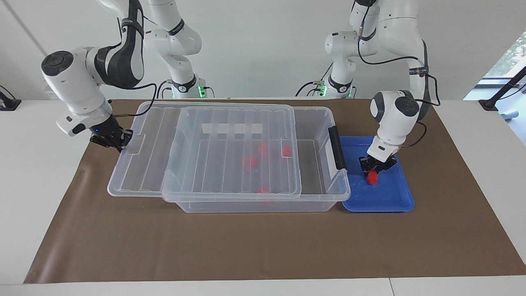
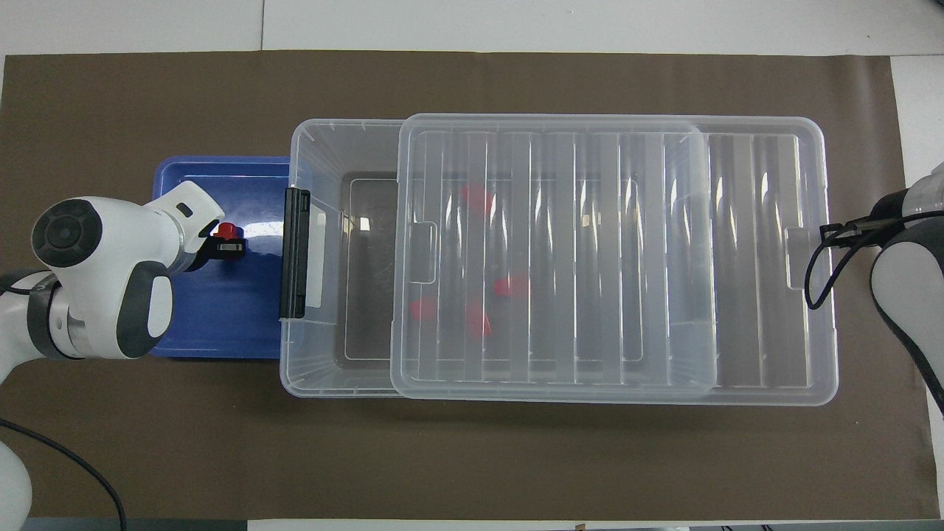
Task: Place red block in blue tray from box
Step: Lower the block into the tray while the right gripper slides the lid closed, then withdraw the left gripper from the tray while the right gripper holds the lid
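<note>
The red block (image 1: pixel 372 176) sits at the tips of my left gripper (image 1: pixel 376 167), which is opening low over the blue tray (image 1: pixel 390 197). In the overhead view the block (image 2: pixel 228 231) shows by the gripper (image 2: pixel 227 242) over the tray (image 2: pixel 214 324). The clear box (image 1: pixel 320 203) stands beside the tray. Its ribbed lid (image 1: pixel 230 123) is slid toward the right arm's end, leaving the tray end open. Several red blocks (image 1: pixel 249 161) lie in the box under the lid. My right gripper (image 1: pixel 119 142) is at the lid's overhanging end edge.
The box's black latch (image 1: pixel 337 148) faces the blue tray. A brown mat (image 1: pixel 263 246) covers the table under everything. The lid (image 2: pixel 737 258) overhangs the box toward the right arm's end.
</note>
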Controlling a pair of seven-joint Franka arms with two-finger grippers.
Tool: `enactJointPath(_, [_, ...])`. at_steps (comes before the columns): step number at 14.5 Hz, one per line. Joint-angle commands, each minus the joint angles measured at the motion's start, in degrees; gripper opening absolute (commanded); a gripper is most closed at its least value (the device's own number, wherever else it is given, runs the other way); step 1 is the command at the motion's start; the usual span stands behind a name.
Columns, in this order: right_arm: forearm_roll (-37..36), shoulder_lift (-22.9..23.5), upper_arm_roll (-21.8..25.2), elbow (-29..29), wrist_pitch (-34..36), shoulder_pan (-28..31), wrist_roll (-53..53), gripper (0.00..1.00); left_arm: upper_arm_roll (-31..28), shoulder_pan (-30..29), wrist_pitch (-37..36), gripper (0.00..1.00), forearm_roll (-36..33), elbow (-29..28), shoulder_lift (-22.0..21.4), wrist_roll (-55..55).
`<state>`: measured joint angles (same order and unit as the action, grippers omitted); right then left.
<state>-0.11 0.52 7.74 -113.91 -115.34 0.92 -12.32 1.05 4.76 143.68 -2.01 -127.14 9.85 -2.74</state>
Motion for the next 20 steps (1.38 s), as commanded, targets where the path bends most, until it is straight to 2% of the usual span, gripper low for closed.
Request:
enactJointPath(1, [-0.24,-1.48,-0.18,-1.66,-0.32,-1.71,3.52,0.00,0.44,-0.54,-0.24,1.00,-0.45,0.40,-0.10,0.11])
enactJointPath(4, [-0.24,-1.83,-0.18,-2.27,-0.23,-3.29,6.16,0.00,0.44,-0.54,-3.04,1.00,-0.45,2.23,-0.71,-0.07])
enactJointPath(11, [0.02,-2.71,-0.18,-4.30,-1.20,-6.28,10.11,0.00,0.80,-0.46,-25.17,1.00,-0.37,15.67,-4.14,-0.16])
enactJointPath(14, [0.02,-2.71,-0.18,-4.12,-1.20,-8.03,12.49,0.00,1.06,-0.54,-31.51,1.00,0.51,20.78,-5.54,-0.16])
enactJointPath(16, [0.02,-2.63,-0.18,-4.30,-1.29,-8.65,14.33,0.00,0.45,-0.81,-35.56,1.00,4.36,24.29,-6.95,-0.16])
enactJointPath(20, [0.02,-2.71,-0.18,-4.12,-1.29,-10.67,16.71,0.00,0.18,-3.00,-43.47,1.00,4.64,30.53,-8.45,0.46])
